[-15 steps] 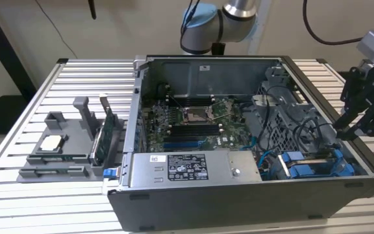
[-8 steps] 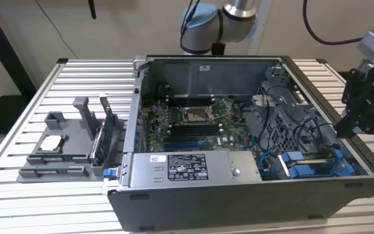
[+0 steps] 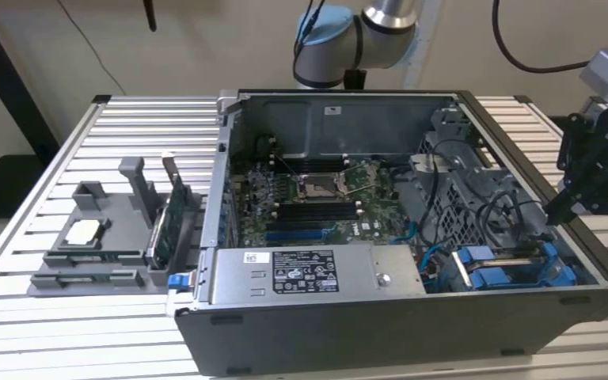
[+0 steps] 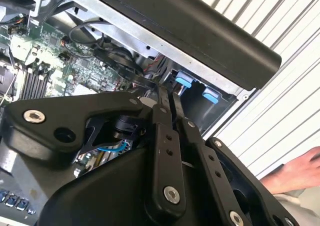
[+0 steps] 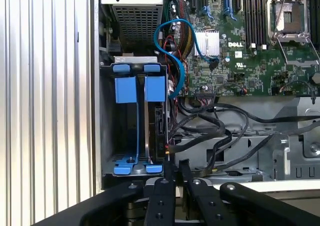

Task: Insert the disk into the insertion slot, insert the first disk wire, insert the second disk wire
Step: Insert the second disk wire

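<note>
Because its two fingers are drawn almost flat against each other, the claw reads as clenched. Whether a thin wire or plug is pinched between the tips cannot be told from any view. In both wrist views it points down into the corner of the open computer case. Its tips are just beside the end of the disk that faces the tangle of black cables. That narrow, closed posture suits the cramped gap there, where wide-open fingers would probably foul the cables.

The disk stands on edge in its blue carrier, seated inside the insertion slot, in the half nearer the motherboard. The half nearer the case wall holds only a blue frame. So the first step looks done, and the work now appears to concern the wires at the disk's end. I cannot tell if any plug is already home.

A light blue cable loops from the board down beside the slot, within reach of the disk's end. In the exterior view the grey power-supply box lies along the case's near wall. Well apart on the exterior view's left, a grey stand rests on the ribbed bench. In the second wrist view a person's hand rests on the bench outside the case.
</note>
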`<move>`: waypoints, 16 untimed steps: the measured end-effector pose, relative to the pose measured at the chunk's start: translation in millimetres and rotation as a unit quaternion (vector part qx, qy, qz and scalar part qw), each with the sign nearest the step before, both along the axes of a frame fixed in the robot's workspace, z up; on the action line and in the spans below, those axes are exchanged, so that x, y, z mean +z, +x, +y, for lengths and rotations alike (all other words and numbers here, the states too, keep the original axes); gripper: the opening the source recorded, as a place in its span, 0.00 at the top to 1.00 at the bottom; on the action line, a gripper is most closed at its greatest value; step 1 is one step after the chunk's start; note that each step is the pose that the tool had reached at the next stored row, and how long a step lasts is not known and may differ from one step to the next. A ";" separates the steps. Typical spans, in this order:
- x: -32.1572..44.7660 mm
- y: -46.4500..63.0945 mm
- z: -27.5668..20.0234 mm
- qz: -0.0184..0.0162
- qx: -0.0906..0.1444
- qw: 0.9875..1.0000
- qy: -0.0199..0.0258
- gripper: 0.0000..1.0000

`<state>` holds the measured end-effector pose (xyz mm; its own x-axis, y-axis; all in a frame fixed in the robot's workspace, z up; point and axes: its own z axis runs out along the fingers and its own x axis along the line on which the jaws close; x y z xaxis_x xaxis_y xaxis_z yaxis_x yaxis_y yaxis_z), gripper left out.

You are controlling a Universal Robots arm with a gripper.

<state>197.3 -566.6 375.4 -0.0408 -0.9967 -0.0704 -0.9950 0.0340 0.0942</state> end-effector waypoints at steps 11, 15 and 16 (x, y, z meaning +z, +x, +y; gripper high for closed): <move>0.0 0.0 0.0 0.000 0.000 1.000 0.000 0.84; 1.3 -1.9 0.0 0.000 0.000 1.000 0.000 0.84; 1.6 -3.1 0.0 0.000 0.000 1.000 0.000 0.84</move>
<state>194.2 -566.6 377.1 -0.0407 -0.9967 -0.0708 -0.9950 0.0340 0.0939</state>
